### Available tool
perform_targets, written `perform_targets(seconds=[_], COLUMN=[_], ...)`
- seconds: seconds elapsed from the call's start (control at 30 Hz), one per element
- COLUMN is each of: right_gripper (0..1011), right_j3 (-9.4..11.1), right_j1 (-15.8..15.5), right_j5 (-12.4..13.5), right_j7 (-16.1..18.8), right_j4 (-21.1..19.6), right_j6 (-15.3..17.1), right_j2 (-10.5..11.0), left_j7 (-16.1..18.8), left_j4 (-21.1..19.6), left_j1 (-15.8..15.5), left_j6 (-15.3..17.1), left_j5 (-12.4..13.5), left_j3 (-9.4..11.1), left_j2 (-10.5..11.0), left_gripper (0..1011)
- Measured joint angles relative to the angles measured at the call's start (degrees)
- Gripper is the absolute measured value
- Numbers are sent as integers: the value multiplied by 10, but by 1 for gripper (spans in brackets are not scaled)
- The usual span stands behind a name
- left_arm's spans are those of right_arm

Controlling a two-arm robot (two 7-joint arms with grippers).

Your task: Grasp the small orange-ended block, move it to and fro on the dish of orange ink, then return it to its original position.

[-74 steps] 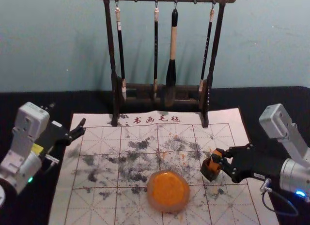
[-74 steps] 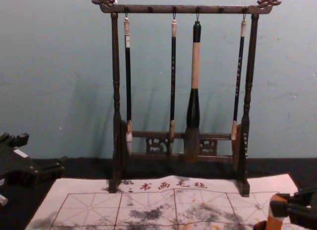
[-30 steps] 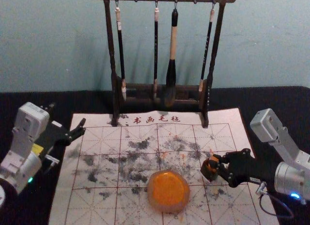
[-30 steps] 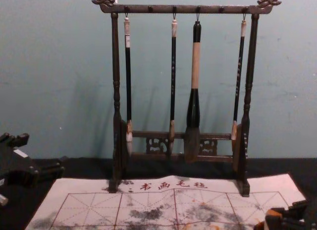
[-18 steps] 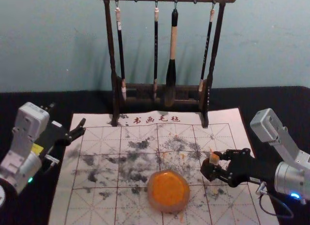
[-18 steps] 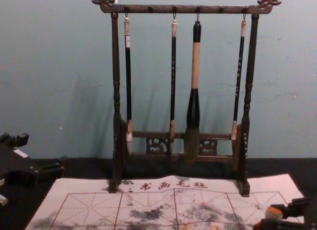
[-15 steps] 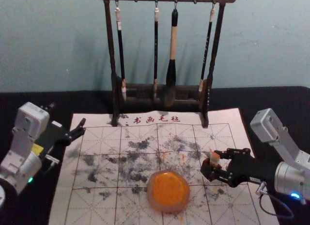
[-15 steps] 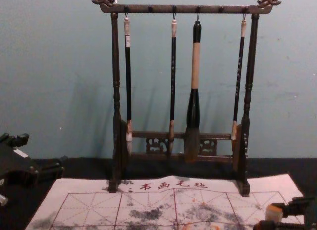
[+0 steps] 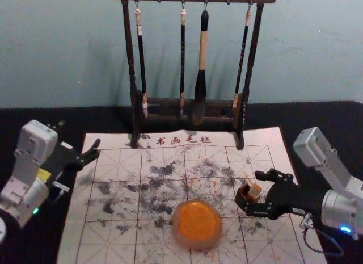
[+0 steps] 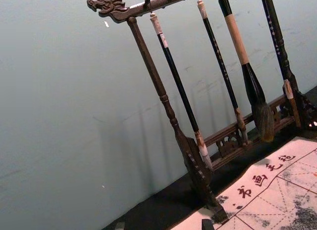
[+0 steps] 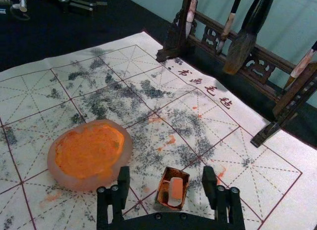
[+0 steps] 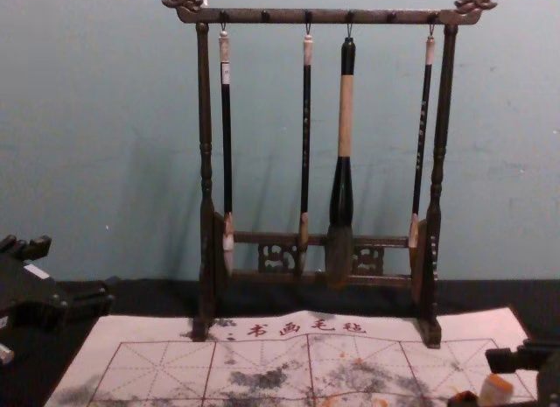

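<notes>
Orange-ended block [image 9: 254, 190] is apparently leaning in its box [image 9: 241, 197], right gripper [image 9: 250, 192] standing spread around it, left gripper [image 9: 79, 134] hanging spread by the mat's [image 9: 113, 167] left edge.

Pale peach and orange on the small block [image 11: 176, 189]; dark brown with orange stains on the little box [image 11: 174, 173]. Vivid orange in the dish [image 9: 195, 244], milky pink around its rim. Off-white on the mat [image 9: 113, 241], ruled in dark red squares with dashed diagonals, blotched grey-black, flecked orange. Black on the counter [image 9: 85, 119] and the right tool [image 9: 250, 191]; blue-green on the wall [image 9: 68, 48]; dark brown on the stand [image 9: 130, 48]; black and tan on the big brush [image 9: 203, 48].
</notes>
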Motion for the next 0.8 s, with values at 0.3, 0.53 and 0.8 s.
perform_targets(seconds=[0.3,0.53,0.8], right_gripper=[1000,1000,1000], right_j3=[0,0,21], right_j1=[0,0,-6], right_j5=[0,0,4], right_j7=[0,0,-31], right_j4=[0,0,-2], right_j6=[0,0,-19], right_j2=[0,0,-18], left_j7=[0,0,0], left_j4=[0,0,0], left_j1=[0,0,0], left_j6=[0,0,0], left_j5=[0,0,0], left_j3=[0,0,0], left_j2=[0,0,0], left_gripper=[1001,1001,1002])
